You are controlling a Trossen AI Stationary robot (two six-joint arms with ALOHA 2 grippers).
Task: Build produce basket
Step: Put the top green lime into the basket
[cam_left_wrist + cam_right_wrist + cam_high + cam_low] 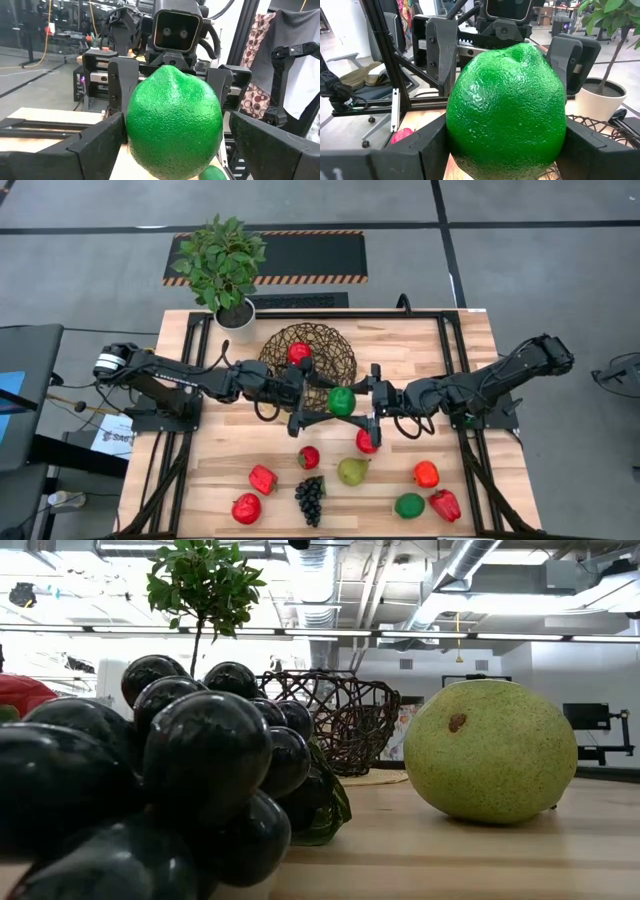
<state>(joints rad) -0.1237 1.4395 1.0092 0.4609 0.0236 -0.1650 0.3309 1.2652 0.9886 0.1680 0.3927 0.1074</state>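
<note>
The green bumpy-skinned fruit (pixel 341 401) sits between both grippers over the table's middle, just near of the woven basket (pixel 308 355). One red piece (pixel 299 352) lies in the basket. My right gripper (pixel 505 155) reaches in from the right and is shut on the fruit. My left gripper (pixel 175 150) comes from the left and is open, one finger on each side of the same fruit. A gap shows beside one left finger (pixel 265 150). In the low view neither gripper shows, only the grapes (pixel 150 790), pear (pixel 492 750), basket, potted plant and a red piece. My right gripper pinches the green fruit between its two fingers, one on each side of its widest part (pixel 452 125). The fingers come level from the table's right. The fruit appears lifted clear of the wood.
Loose produce lies on the near half: red pieces (pixel 262 478), a pear (pixel 352 471), dark grapes (pixel 310 498), an orange piece (pixel 426 473), another green fruit (pixel 409 505). A potted plant (pixel 228 270) stands at the far edge. Black frame rails (pixel 445 360) run along both sides.
</note>
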